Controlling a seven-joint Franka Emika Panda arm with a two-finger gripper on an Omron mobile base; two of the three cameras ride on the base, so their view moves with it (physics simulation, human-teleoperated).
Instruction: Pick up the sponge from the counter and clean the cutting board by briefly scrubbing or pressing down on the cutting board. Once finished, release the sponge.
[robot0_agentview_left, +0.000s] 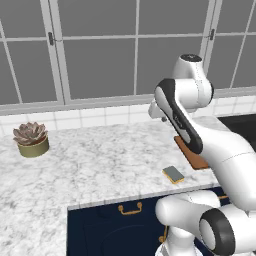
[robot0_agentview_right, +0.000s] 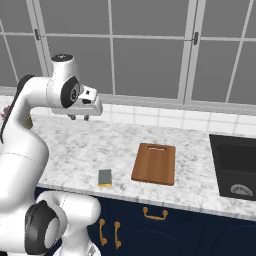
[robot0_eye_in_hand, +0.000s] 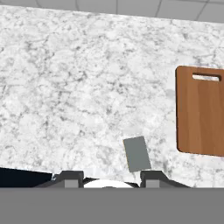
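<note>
Gripper (robot0_agentview_right: 80, 117) hangs high above the counter (robot0_agentview_right: 75, 150), well clear of everything on it; the jaws stand apart and nothing is between them. In the hand view the two finger tips (robot0_eye_in_hand: 71, 178) rise at the bottom edge with a wide gap between them and touch nothing.

Sponge (robot0_agentview_right: 105, 177) lies flat on the counter, grey-green side up, near the front edge. It is untouched and not yet picked up. In the hand view the sponge (robot0_eye_in_hand: 137, 153) sits just above the right-hand finger tip, off-centre from the gap, slightly skewed to the jaws.

Cutting board (robot0_agentview_right: 154, 163) lies flat on the counter near the sponge, on the side toward the dark sink (robot0_agentview_right: 234, 165), handle slot toward the back wall. The two are apart, not touching. Nothing rests on the board.

Progress, as judged: nothing done. All steps remain: descend and grasp the sponge, carry it to the board, press or scrub, release.

A potted succulent (robot0_agentview_left: 31, 139) stands far along the counter on the side away from the sink, well apart from the work area.
</note>
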